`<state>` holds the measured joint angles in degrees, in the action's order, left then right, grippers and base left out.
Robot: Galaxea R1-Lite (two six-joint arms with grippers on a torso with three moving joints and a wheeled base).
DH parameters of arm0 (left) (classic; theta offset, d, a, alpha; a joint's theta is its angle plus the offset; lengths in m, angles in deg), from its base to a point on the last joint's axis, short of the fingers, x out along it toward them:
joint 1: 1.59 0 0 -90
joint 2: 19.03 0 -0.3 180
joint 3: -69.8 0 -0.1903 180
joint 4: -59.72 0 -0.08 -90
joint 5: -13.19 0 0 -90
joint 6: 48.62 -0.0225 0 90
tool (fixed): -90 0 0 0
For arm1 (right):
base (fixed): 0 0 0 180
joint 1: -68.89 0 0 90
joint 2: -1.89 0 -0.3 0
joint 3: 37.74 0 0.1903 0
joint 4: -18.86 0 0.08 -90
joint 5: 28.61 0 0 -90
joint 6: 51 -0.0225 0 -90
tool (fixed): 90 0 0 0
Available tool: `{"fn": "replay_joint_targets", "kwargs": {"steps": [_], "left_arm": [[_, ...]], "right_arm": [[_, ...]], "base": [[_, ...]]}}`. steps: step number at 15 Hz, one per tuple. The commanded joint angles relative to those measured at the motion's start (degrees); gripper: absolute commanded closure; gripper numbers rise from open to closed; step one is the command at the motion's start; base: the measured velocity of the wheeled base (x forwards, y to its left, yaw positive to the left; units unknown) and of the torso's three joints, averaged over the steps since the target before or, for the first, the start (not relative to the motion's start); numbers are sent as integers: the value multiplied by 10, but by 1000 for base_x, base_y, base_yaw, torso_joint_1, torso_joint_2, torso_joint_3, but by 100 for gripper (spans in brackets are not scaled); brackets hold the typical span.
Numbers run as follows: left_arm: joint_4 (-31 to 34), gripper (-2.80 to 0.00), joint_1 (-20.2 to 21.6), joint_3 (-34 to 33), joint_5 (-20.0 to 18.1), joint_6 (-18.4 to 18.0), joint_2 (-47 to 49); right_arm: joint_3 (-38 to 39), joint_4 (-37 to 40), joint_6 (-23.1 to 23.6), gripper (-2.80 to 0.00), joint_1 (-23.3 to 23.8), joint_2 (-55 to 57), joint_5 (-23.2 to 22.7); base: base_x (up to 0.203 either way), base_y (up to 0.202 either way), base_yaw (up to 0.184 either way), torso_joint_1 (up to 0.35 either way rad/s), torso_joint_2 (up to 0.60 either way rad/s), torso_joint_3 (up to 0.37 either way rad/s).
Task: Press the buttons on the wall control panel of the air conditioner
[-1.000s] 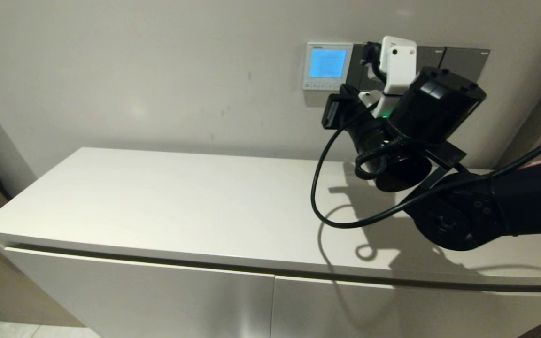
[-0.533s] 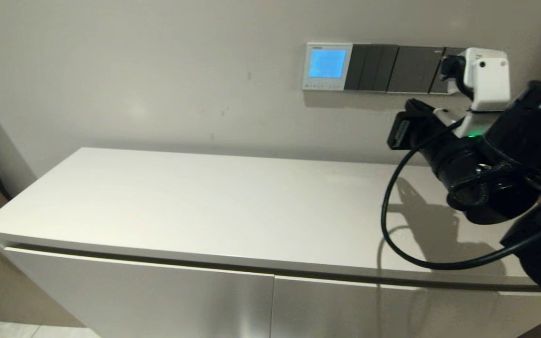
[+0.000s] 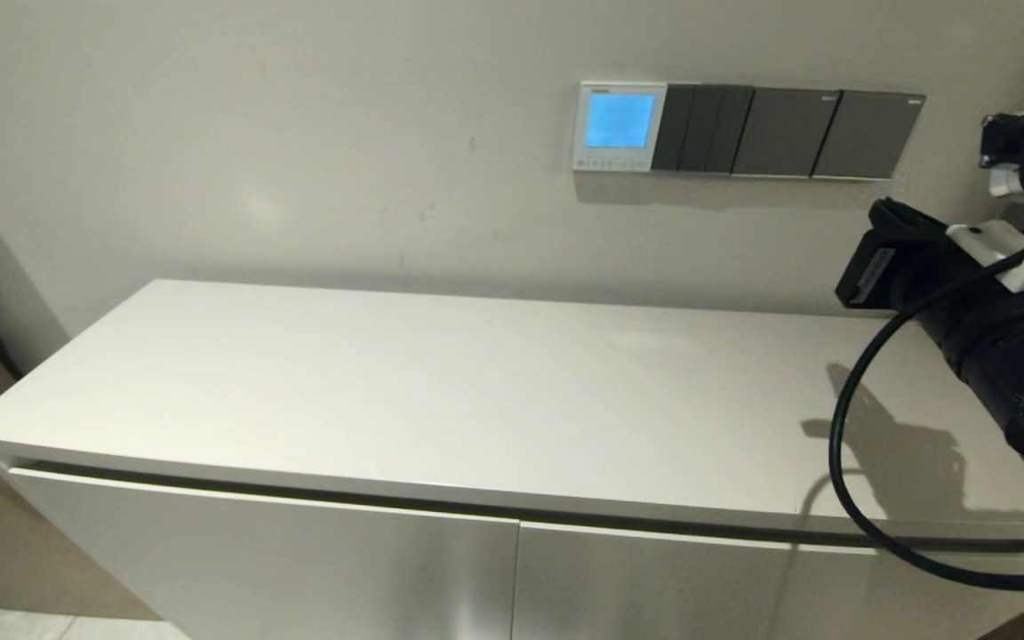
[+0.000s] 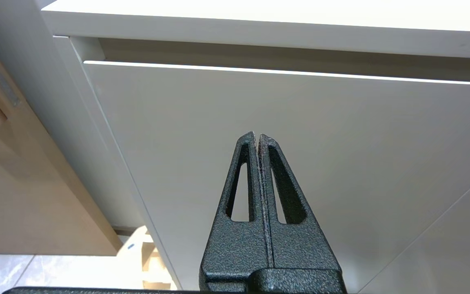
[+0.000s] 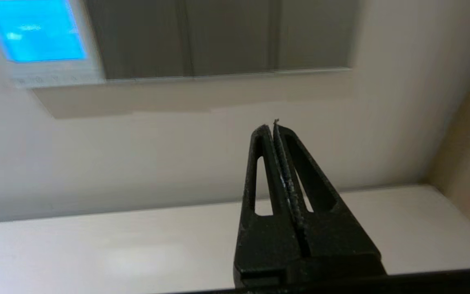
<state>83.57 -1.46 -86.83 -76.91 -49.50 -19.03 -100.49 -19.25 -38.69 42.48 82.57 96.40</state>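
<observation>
The air conditioner's wall control panel [image 3: 620, 125] is a small white square with a blue-lit screen, on the wall above the cabinet. It also shows in the right wrist view [image 5: 39, 38]. The buttons [image 3: 612, 163] form a tiny row along its bottom edge, seen again in the right wrist view [image 5: 49, 77]. My right gripper [image 5: 270, 126] is shut and empty, off the wall, well to the right of and below the panel; in the head view its black body [image 3: 876, 258] shows. My left gripper [image 4: 257, 136] is shut and empty, parked low before the cabinet front.
Dark grey switch plates [image 3: 788, 132] run along the wall right of the panel. The white cabinet top [image 3: 441, 391] lies below, with drawer fronts [image 4: 300, 122] under it. A black cable [image 3: 841, 444] hangs from my right arm over the cabinet's right end.
My right arm has pulled away from the panel, moving right, and now sits at the view's right edge. The panel and switch plates are fully uncovered. The screen stays lit.
</observation>
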Motion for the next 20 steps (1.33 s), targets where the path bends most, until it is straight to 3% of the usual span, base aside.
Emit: {"fn": "replay_joint_targets", "kwargs": {"steps": [1, 7, 13, 20], "left_arm": [[0, 0, 0, 0, 0, 0, 0], [0, 0, 0, 0, 0, 0, 0], [0, 0, 0, 0, 0, 0, 1], [0, 0, 0, 0, 0, 0, 1]], "right_arm": [[31, 4, 2, 0, 28, -41, 12], [108, 98, 3, 0, 52, -194, 25], [181, 266, 2, 0, 82, -418, 50], [312, 385, -11, 0, 173, -646, 67]], "base": [[0, 0, 0, 0, 0, 0], [0, 0, 0, 0, 0, 0], [0, 0, 0, 0, 0, 0], [0, 0, 0, 0, 0, 0]]}}
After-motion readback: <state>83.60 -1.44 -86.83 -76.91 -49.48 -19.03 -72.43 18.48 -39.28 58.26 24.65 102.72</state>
